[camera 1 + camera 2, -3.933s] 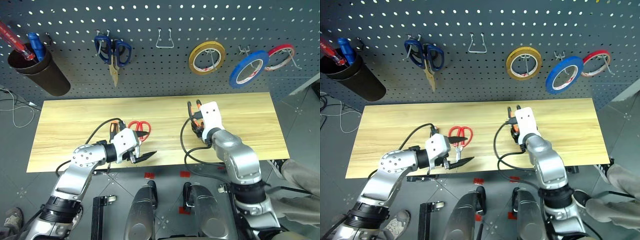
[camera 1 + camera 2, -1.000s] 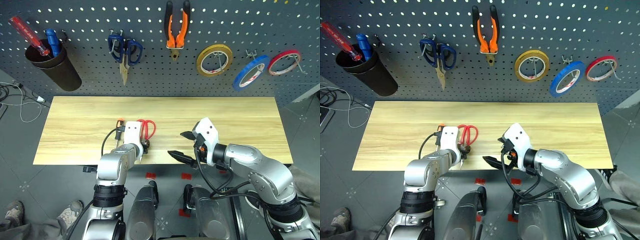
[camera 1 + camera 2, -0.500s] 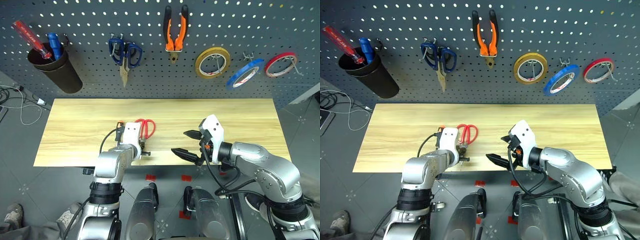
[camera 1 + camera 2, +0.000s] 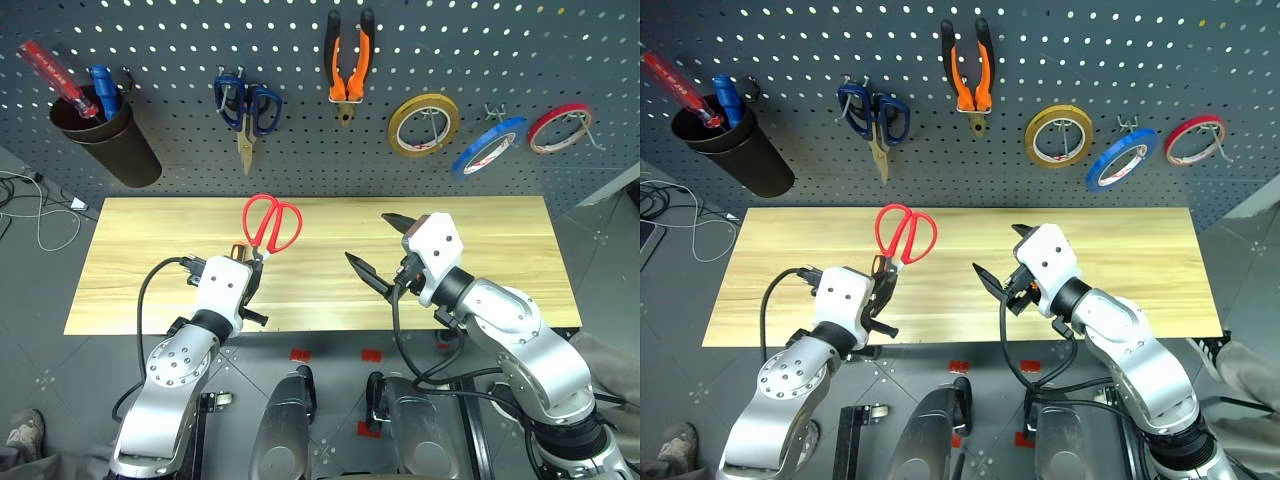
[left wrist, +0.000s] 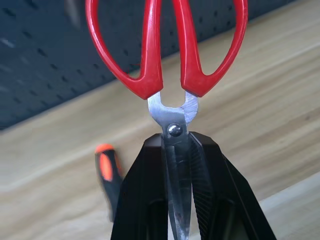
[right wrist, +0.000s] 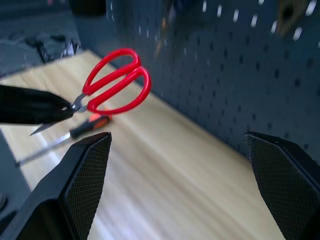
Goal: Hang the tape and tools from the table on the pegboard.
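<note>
While the red scissors (image 4: 270, 222) were lying flat on the table (image 4: 140, 250) a moment ago, they are now up in the air, so the robot has picked them up and can carry them to the pegboard (image 4: 180, 150) next. The left gripper (image 5: 181, 150) is squeezed tight on the shiny blades, just below the little round screw, and the two red loops stick up past the fingertips. The blades look closed together between the black fingers (image 5: 145, 200). The right gripper (image 4: 388, 250) has also come up a bit off the table; its jaws stand wide apart and it holds nothing. It sits to the right of the scissors, near them but not touching. Down on the wood, under the lifted scissors, the slim screwdriver (image 5: 108, 172) with its black-and-orange handle waits to be picked up. Up on the board, the orange-and-black pliers (image 4: 348, 60) already hang from a hook, and the blue tape (image 4: 488, 146) ring hangs between the yellow tape (image 4: 426, 122) and the red tape (image 4: 562, 127). The blue scissors (image 4: 246, 108) hang to the left of the pliers, and a dark cup (image 4: 110, 140) with two other screwdrivers in it hangs further left. I think the red scissors and the screwdriver are the two jobs left.
</note>
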